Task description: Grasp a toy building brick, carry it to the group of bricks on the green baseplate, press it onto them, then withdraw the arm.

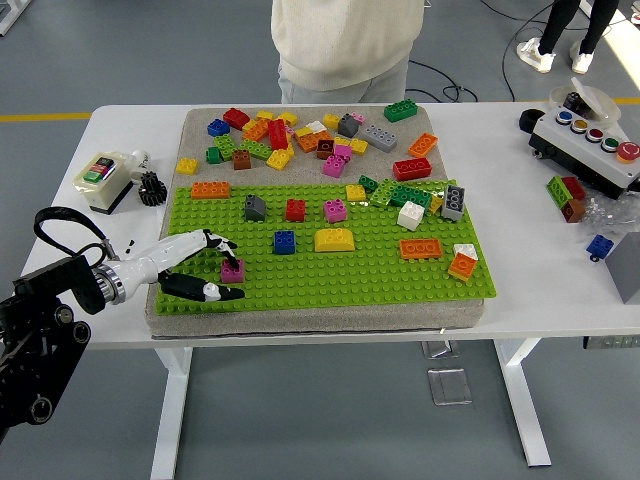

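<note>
White counter (130,125) carrying a green baseplate (330,262). Left hand (200,268), fingers spread wide, frames a magenta brick (233,270) seated on the baseplate's near-left corner; fingertips (228,248) hover just beside it.

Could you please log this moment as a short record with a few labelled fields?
left hand: over the baseplate's near-left corner, fingers spread around the pink brick, not closed on it
pink brick: standing on the baseplate
baseplate: green, on a grey mat, scattered bricks on it
loose bricks: heaped on the mat beyond the baseplate
person: standing at the far side
right hand: not in view
</note>
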Motion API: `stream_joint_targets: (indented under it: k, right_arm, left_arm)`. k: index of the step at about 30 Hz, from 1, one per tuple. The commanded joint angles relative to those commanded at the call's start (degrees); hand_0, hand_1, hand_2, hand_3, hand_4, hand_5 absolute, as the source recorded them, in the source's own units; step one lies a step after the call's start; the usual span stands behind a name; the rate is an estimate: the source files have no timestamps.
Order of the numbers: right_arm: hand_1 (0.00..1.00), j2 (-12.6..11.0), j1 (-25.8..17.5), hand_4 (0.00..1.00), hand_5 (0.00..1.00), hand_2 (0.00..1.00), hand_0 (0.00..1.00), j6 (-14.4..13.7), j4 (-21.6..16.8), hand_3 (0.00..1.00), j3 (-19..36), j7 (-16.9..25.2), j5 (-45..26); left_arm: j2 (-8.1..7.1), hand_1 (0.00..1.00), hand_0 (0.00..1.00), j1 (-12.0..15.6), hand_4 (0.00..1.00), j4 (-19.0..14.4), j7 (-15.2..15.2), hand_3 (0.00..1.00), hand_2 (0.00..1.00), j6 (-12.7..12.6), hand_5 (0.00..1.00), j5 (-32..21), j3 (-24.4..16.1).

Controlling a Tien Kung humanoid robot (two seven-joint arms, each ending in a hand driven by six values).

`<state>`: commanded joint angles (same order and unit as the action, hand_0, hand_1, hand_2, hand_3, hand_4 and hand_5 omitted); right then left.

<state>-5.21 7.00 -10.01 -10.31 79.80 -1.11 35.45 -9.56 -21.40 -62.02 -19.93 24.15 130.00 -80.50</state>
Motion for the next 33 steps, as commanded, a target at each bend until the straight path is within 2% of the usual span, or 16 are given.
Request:
stream_joint_targets:
  k: [24,33]
  right_arm:
    - [0.656,0.03,0.01,0.909,0.5,0.703,0.729,-0.17,0.0,0.571,-0.02,0.21,-0.16]
    - [0.656,0.0,-0.13,0.908,0.499,0.703,0.728,-0.24,0.0,0.57,-0.12,0.18,-0.09]
  left_arm:
    - [0.15,0.922,0.998,-0.13,0.998,0.7,0.13,0.594,0.878,0.04,0.631,0.0,0.42]
    - [-0.17,0.921,0.998,-0.13,0.998,-1.68,0.06,0.593,0.875,0.43,0.63,0.0,-0.33]
